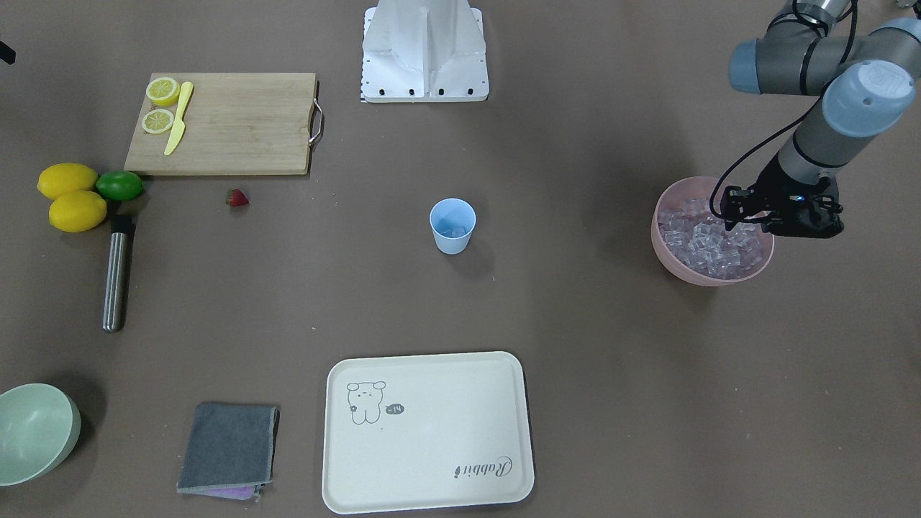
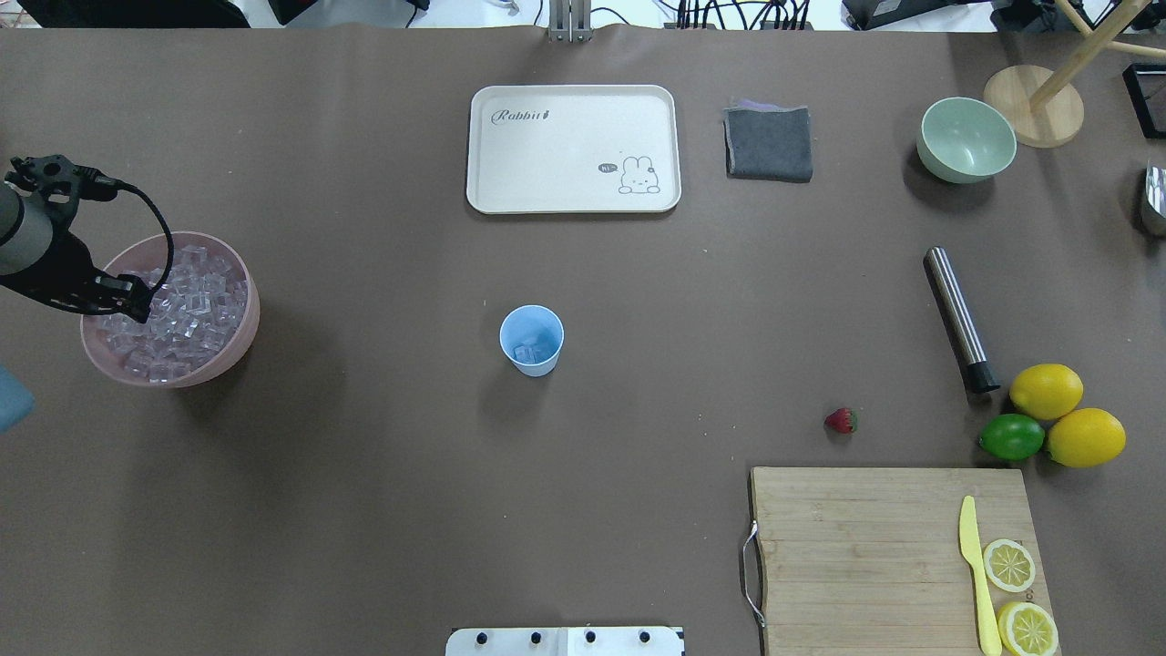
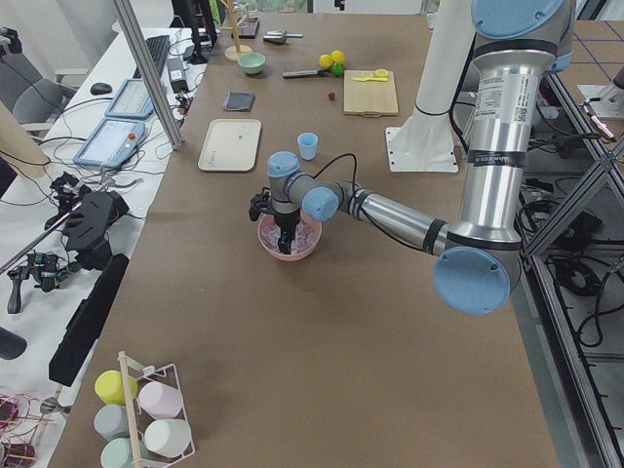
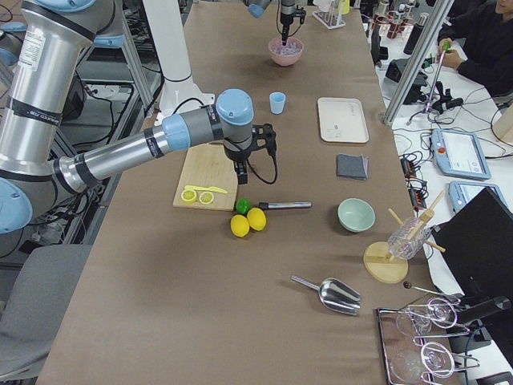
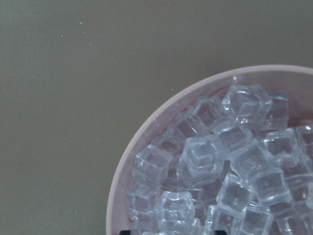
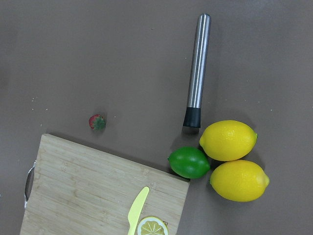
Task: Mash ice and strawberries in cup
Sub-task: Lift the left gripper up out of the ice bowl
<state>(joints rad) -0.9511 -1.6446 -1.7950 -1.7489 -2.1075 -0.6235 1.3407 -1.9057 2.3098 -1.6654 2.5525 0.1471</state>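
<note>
The light-blue cup stands upright mid-table with one ice cube in it. The pink bowl is full of ice. My left gripper hangs low over the bowl's edge, close above the cubes; it is part open. The strawberry lies on the table beside the cutting board. My right gripper hovers high above the board's corner, showing only in the exterior right view; it is open.
A steel muddler lies near two lemons and a lime. The cutting board carries a yellow knife and lemon halves. A cream tray, grey cloth and pale-green bowl sit along the far side.
</note>
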